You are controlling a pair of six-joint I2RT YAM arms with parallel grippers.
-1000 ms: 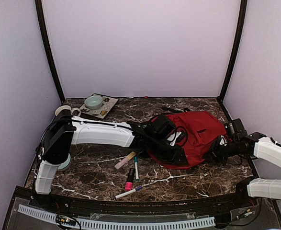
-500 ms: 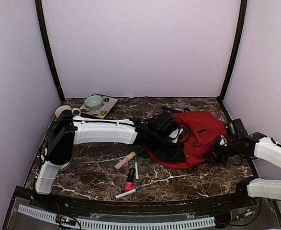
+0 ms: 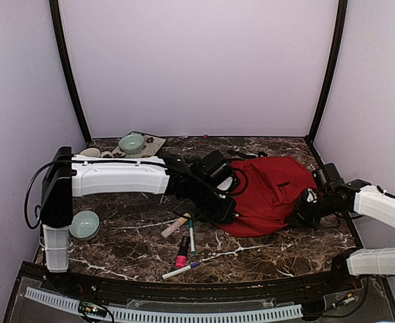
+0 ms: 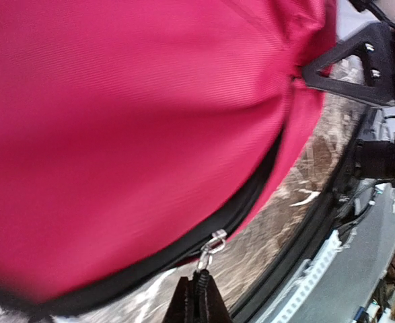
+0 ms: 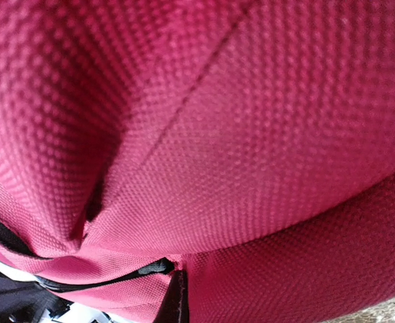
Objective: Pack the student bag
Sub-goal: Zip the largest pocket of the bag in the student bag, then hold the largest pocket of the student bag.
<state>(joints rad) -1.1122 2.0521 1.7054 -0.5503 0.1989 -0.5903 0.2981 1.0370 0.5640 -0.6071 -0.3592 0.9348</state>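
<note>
The student bag (image 3: 271, 188), a red fabric backpack, lies flat on the right half of the marble table. My left gripper (image 3: 229, 213) is at its near left edge. In the left wrist view this gripper (image 4: 198, 296) is shut on the black cord of a zip pull, just below the metal ring (image 4: 211, 247) on the black zip line. My right gripper (image 3: 304, 208) is at the bag's right edge. In the right wrist view it (image 5: 177, 296) is shut on a pinched fold of the red fabric (image 5: 251, 168), its fingers mostly hidden by cloth.
Several markers (image 3: 184, 242) lie on the table left of the bag, near the front. A pale green dish (image 3: 84, 224) sits beside the left arm's base. At the back left a green bowl (image 3: 132, 142) rests on a patterned tray (image 3: 150, 153).
The left gripper has shut on the zip pull and drawn back leftward. The left arm has swung outward, uncovering the pale green dish. The right gripper has kept its grip on the bag.
</note>
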